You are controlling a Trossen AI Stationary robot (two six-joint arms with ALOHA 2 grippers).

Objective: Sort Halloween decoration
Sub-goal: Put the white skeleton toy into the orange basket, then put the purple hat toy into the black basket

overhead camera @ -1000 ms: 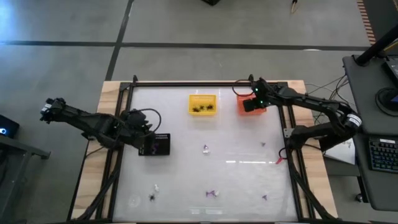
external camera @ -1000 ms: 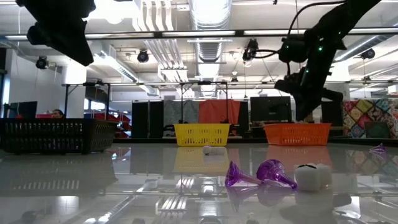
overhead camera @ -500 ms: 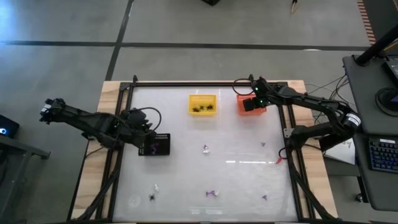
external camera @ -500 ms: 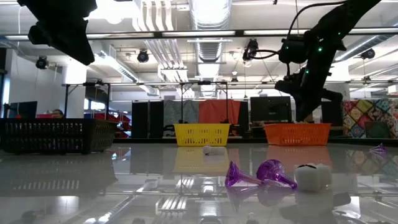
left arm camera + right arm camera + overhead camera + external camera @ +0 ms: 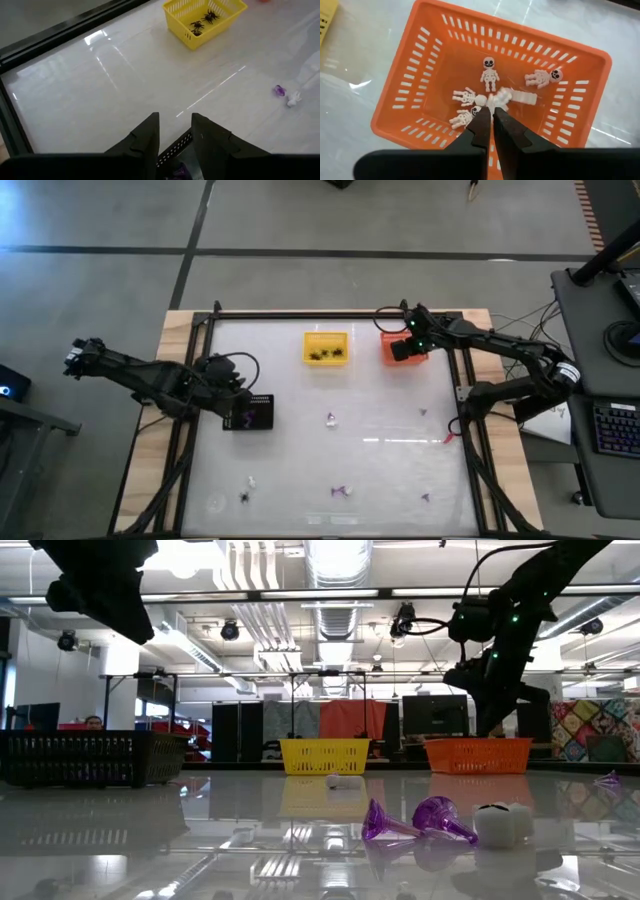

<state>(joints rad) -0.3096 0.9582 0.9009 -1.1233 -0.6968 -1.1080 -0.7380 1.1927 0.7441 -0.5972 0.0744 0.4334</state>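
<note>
Right gripper [image 5: 493, 116] hangs over the orange basket [image 5: 425, 65], jaws shut and empty; left gripper [image 5: 175, 129] over the black tray [image 5: 250, 413], jaws narrowly parted, empty.

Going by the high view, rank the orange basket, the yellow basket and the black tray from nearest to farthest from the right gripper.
1. orange basket: directly under the right gripper, at the table's far right.
2. yellow basket: beside the orange one, toward the table's middle.
3. black tray: across the table on the left side, under the left gripper.
</note>
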